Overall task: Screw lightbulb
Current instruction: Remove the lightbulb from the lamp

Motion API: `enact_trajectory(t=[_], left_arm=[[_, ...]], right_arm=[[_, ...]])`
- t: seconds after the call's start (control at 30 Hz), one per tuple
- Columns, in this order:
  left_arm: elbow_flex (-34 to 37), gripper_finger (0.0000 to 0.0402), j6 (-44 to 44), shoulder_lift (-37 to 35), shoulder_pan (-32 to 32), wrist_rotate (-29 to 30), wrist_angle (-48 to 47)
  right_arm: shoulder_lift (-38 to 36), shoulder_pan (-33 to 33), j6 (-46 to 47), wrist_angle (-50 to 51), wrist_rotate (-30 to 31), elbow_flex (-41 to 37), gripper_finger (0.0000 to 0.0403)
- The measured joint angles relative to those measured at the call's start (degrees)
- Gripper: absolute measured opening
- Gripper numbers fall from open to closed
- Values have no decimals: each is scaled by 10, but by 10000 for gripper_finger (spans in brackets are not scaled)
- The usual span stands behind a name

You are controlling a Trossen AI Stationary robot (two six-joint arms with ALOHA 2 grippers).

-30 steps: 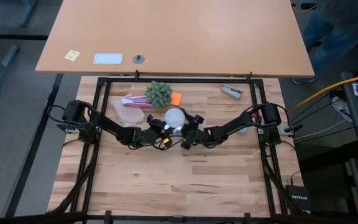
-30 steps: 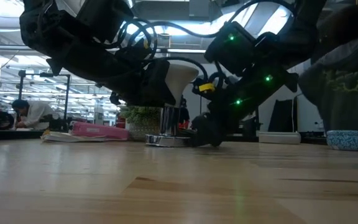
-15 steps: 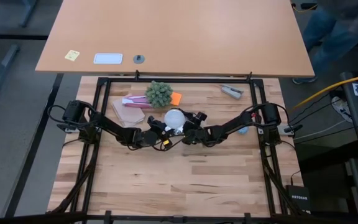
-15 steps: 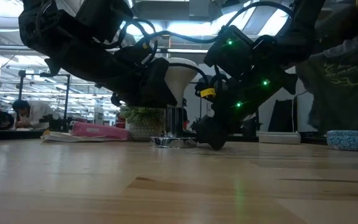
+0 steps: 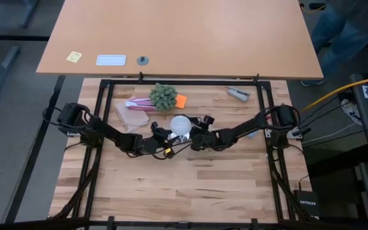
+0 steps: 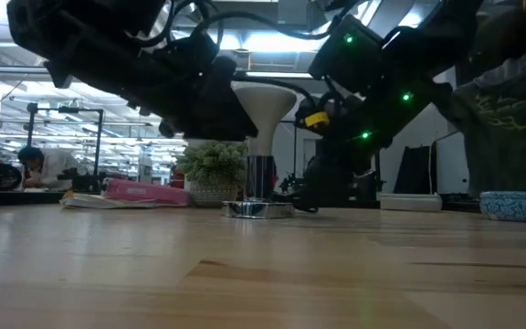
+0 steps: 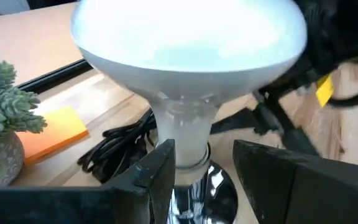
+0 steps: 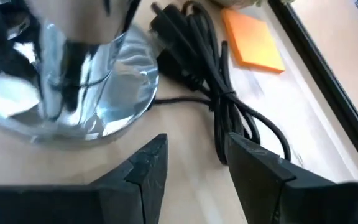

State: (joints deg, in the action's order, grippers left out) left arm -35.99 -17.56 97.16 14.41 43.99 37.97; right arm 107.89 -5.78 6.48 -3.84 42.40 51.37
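The left hand (image 5: 165, 135) sits just left of the lightbulb (image 5: 180, 123), fingers parted about its narrow neck without clearly gripping. The lightbulb stands upright, long axis vertical, in the chrome socket base (image 6: 258, 209) mid-surface. The right hand (image 5: 194, 135), just right, stands open and empty by the coiled black cord (image 8: 213, 81).

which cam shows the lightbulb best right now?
Left wrist view: the frosted white lightbulb fills the frame, its neck running down into the shiny metal socket base. High view shows only its dome from above. Low view shows its cone partly behind the arms. Right wrist view shows mainly the base.
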Motion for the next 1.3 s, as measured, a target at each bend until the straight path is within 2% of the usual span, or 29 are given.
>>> enact_trajectory(t=[0.4, 0.7, 1.13, 1.3], left_arm=[[0, 150, -17, -77, 41, 1, -116], [0, 150, -20, -143, 98, 4, -135], [0, 150, -18, -218, 223, 4, -122], [0, 150, -23, -218, 250, 4, -125]], right_arm=[[-73, -55, 19, 163, -41, 0, 168], [-174, -121, 27, 210, -52, 0, 168], [-387, -205, 42, 212, -215, 0, 168], [-432, -222, 56, 210, -245, 1, 168]])
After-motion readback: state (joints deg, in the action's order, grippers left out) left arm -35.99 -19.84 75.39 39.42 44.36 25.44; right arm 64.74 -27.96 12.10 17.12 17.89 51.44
